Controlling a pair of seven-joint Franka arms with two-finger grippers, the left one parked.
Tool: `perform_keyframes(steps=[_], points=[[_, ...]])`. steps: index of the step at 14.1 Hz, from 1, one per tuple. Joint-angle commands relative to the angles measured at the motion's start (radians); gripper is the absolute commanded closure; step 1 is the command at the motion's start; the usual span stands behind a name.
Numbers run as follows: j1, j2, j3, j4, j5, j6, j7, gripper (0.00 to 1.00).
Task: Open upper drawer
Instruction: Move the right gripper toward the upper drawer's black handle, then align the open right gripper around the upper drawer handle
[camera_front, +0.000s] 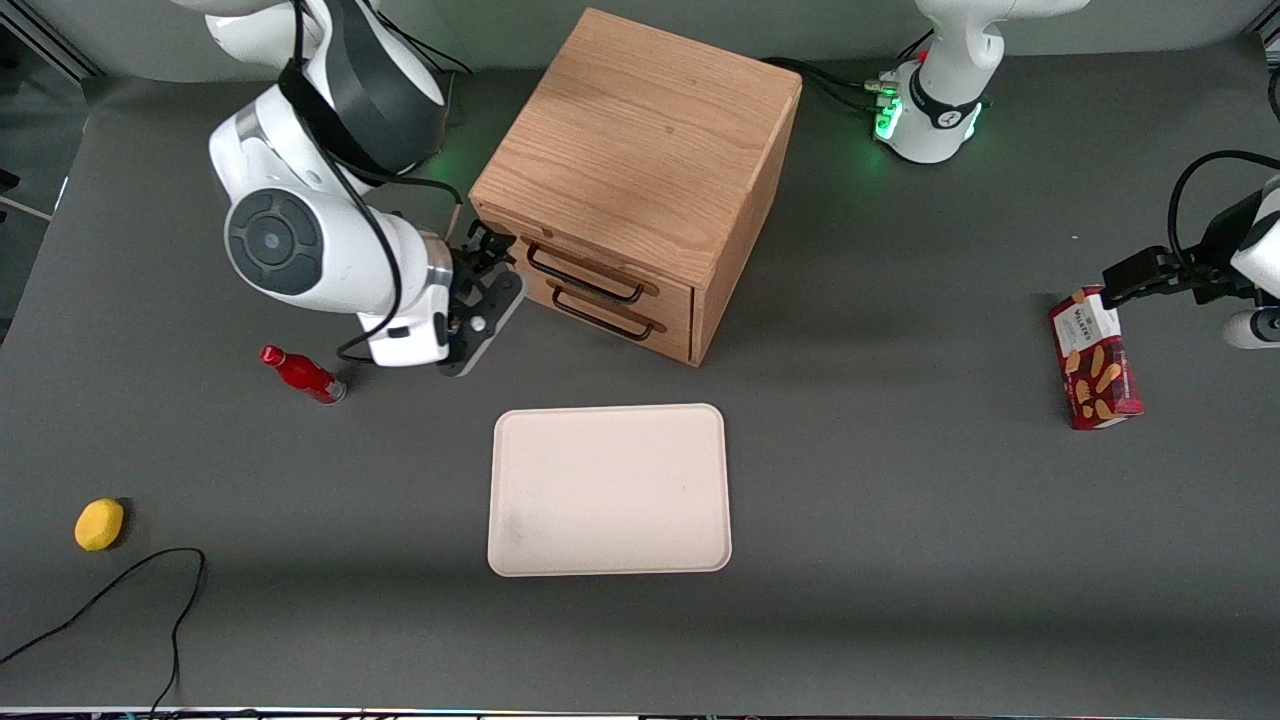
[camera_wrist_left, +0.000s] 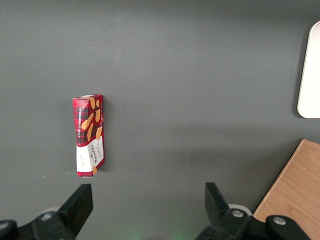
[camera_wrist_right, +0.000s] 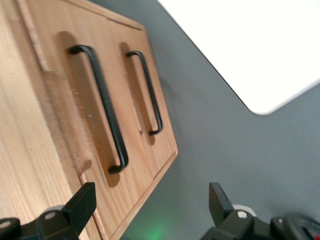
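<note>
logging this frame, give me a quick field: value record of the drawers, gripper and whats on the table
upper drawer: shut, black wire handle free
lower drawer: shut
gripper: beside the cabinet's front corner, jaws open, holding nothing
tray: bare, nearer the front camera than the cabinet
red bottle: standing upright
yellow object: toward working arm's end
biscuit box: toward parked arm's end

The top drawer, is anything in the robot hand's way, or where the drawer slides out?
Nothing visible. The open gripper sits right beside the upper drawer, by one end of its black handle. Bare table lies in front; the cream tray sits nearer the camera.
</note>
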Motion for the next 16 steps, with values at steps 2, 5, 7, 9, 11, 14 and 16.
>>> perform_keyframes(steps=[2,5,7,9,11,14,16], points=[[-0.006,0.098,0.037,0.087,0.026,0.007,-0.082,0.0],[-0.003,0.118,0.05,0.09,0.026,0.012,-0.163,0.0],[-0.003,0.126,0.063,0.089,0.028,0.014,-0.165,0.0],[-0.003,0.135,0.064,0.083,0.04,0.012,-0.165,0.0],[0.022,0.141,0.067,0.077,0.049,0.014,-0.165,0.0],[0.027,0.135,0.067,0.029,0.06,0.049,-0.165,0.0],[0.028,0.131,0.067,0.006,0.072,0.061,-0.166,0.0]])
